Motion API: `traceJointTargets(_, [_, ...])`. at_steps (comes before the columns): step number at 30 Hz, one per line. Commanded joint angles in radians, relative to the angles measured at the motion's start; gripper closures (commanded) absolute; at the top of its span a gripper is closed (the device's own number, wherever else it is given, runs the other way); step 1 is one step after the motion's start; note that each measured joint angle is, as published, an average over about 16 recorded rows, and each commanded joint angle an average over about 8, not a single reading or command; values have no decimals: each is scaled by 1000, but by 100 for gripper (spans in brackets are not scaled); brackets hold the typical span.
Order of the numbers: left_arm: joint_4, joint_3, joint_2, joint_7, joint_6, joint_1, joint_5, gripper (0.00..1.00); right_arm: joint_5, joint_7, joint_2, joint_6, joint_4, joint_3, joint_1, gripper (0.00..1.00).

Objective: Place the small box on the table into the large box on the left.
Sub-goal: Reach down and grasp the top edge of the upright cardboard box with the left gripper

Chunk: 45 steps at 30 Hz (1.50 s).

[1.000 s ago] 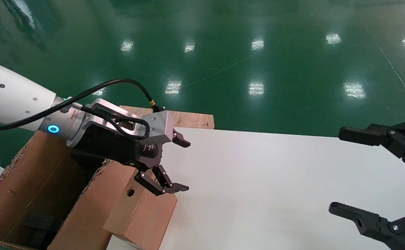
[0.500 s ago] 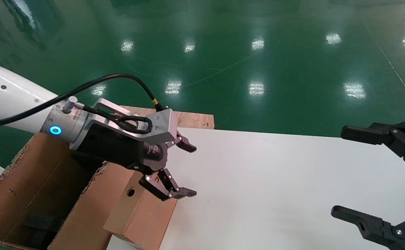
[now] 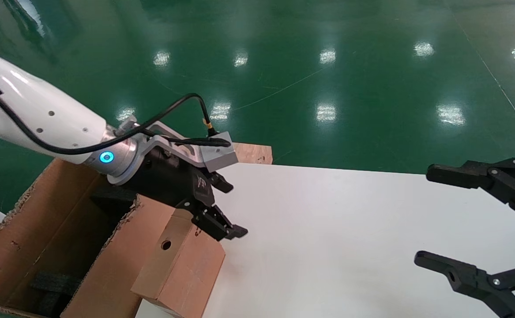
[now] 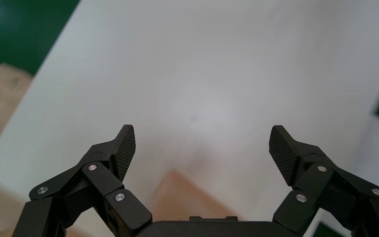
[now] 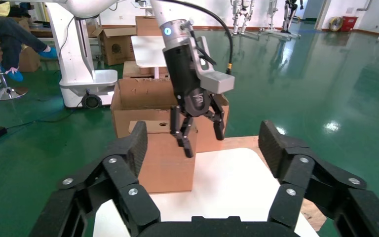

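The small box [image 3: 182, 269], plain brown with a round hole in its top, stands at the table's [image 3: 350, 229] left edge, against the large box [image 3: 28, 229]. My left gripper [image 3: 231, 209] hangs open over the small box's far right top corner, holding nothing. In the left wrist view, that corner [image 4: 183, 200] shows low between the spread fingers [image 4: 126, 144], with white table beyond. From the right wrist view, one left finger [image 5: 186, 143] hangs before the small box's [image 5: 163, 165] side. My right gripper [image 3: 425, 215] stays open over the table's right side.
The large box has ragged torn rims and black foam [image 3: 47, 282] inside. A brown plywood board [image 3: 250, 153] juts out behind the table's far left corner. Green glossy floor [image 3: 328, 66] surrounds the table. The right wrist view shows more cartons [image 5: 116, 44] and a white robot base [image 5: 84, 79] far off.
My left arm has swung up and its gripper tilted down, shifting slightly back toward the small box's corner. The small box has not moved. The right gripper is almost unchanged.
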Motion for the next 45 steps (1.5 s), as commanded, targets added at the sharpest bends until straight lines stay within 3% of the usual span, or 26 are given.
traceJointTargets(1, [-19, 22, 14, -68, -5, -21, 63, 0, 0, 0, 0, 0, 0, 0, 0, 56])
traceJointTargets(7, [-22, 42, 36, -139, -7, -39, 104, 0, 0, 0, 0, 0, 0, 0, 0, 55])
traceJointTargets(16, [-3, 51, 49, -149, -7, -40, 117, 0, 0, 0, 0, 0, 0, 0, 0, 55])
traceJointTargets(29, [-19, 138, 125, -288, 18, -119, 262, 0, 1, -1, 0, 0, -1, -1, 0, 58])
traceJointTargets(45, [-8, 343, 108, -427, 47, -254, 184, 0, 1, -1, 0, 1, -1, -1, 0, 62])
